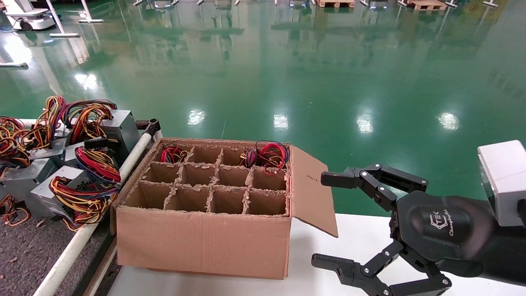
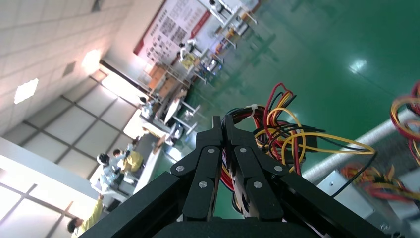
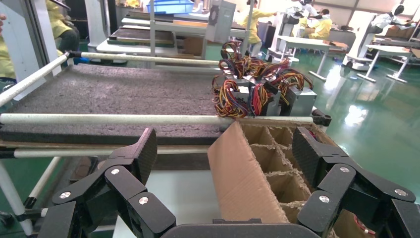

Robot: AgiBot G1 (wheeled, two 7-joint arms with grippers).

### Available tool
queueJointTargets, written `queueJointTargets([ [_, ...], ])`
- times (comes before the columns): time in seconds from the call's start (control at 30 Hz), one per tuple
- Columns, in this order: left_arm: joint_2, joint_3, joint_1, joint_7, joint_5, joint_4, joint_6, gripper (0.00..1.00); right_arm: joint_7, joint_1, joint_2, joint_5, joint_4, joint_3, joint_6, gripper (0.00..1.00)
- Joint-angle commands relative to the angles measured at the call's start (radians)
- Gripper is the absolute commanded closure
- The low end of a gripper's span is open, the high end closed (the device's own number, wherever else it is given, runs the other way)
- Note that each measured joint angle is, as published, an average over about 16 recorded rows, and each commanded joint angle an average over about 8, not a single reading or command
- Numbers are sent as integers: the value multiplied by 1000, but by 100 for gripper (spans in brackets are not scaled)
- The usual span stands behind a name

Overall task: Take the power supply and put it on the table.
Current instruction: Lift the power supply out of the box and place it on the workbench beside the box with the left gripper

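My left gripper (image 2: 221, 121) is out of the head view. In its wrist view it is shut on a power supply's bundle of red, yellow and black wires (image 2: 277, 126), which runs between the fingers and out past the tips. That unit's body is hidden. Just beyond are the white rail (image 2: 346, 153) and a grey case (image 2: 346, 191). The dark speckled table (image 1: 24, 255) lies left of the box and holds several power supplies (image 1: 82, 164). My right gripper (image 1: 324, 220) hangs open and holds nothing, right of the box over the white tabletop.
A cardboard box (image 1: 205, 242) with divider cells stands on the white tabletop (image 1: 353, 234). Wires show in two far cells (image 1: 266, 156) (image 1: 172, 154). Its right flap (image 1: 312, 189) sticks out toward my right gripper. The table's rail (image 1: 74, 250) runs along the box's left side.
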Motion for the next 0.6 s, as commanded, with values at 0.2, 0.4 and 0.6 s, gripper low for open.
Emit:
queueJointTargets([
  [0.2, -39, 22, -16, -6, 34, 14, 24, 100, 0, 0, 0, 0, 0, 0, 0, 0],
  [0.4, -63, 32, -7, -15, 47, 44, 56, 100, 0, 0, 0, 0, 0, 0, 0, 0],
  [0.6, -81, 33, 12, -14, 49, 77, 80, 100, 0, 0, 0, 0, 0, 0, 0, 0],
])
